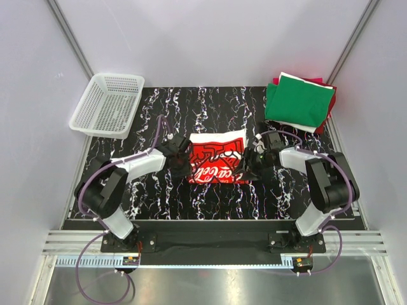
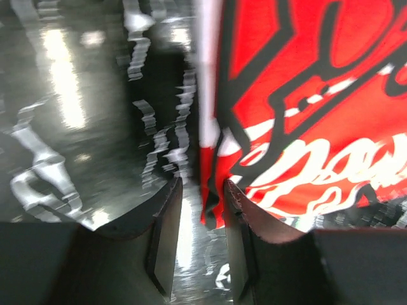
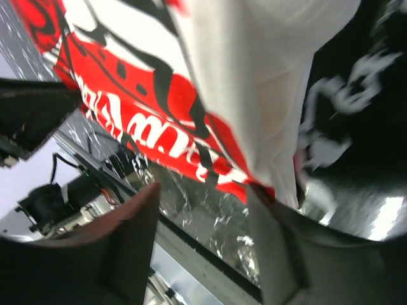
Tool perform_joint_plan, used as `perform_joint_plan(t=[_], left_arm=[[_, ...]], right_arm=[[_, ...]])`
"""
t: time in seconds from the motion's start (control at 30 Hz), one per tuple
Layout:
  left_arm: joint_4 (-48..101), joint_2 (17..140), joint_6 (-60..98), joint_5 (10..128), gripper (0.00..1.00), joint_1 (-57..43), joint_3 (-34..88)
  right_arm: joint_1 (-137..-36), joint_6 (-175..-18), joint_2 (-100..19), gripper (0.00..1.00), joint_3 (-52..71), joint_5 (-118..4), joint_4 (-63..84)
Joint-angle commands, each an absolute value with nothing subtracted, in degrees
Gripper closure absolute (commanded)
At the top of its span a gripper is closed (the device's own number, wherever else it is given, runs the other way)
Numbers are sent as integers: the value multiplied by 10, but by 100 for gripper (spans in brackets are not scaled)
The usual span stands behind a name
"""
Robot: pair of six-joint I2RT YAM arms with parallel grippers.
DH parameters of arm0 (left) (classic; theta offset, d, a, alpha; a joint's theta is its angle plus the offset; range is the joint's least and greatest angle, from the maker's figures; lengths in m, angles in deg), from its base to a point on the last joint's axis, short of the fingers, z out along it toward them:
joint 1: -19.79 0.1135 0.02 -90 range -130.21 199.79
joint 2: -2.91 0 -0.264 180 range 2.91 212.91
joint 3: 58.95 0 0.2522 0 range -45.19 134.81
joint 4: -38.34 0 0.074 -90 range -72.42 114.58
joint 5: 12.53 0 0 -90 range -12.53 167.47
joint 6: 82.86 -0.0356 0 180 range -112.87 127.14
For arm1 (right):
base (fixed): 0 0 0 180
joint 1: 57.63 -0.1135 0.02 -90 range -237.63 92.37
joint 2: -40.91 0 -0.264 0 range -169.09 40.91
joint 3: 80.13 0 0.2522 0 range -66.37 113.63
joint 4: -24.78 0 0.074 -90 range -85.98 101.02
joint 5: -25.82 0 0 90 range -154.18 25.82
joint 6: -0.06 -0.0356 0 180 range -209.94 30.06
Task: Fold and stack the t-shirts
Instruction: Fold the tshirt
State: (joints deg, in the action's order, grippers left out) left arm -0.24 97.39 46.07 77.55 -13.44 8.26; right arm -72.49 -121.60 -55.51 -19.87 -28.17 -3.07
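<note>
Left pincer (image 2: 200,190) is mostly shut and right pincer (image 3: 203,194) gapes open beside the folded cream t-shirt (image 1: 216,160) showing red print.

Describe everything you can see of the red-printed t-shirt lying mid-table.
The cream-white t-shirt is soft fabric, folded into a rough rectangle with its large red print and white script facing up; a plain white strip shows along the far edge. It lies on the black marbled table, between the mostly shut left gripper and open right gripper.
</note>
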Motion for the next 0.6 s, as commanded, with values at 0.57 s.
perform_joint_plan(t=[0.57], left_arm=[[-191,885,375,863,56,-177,309]], right_arm=[[-744,-1131,-660,48,198,-247,-221]])
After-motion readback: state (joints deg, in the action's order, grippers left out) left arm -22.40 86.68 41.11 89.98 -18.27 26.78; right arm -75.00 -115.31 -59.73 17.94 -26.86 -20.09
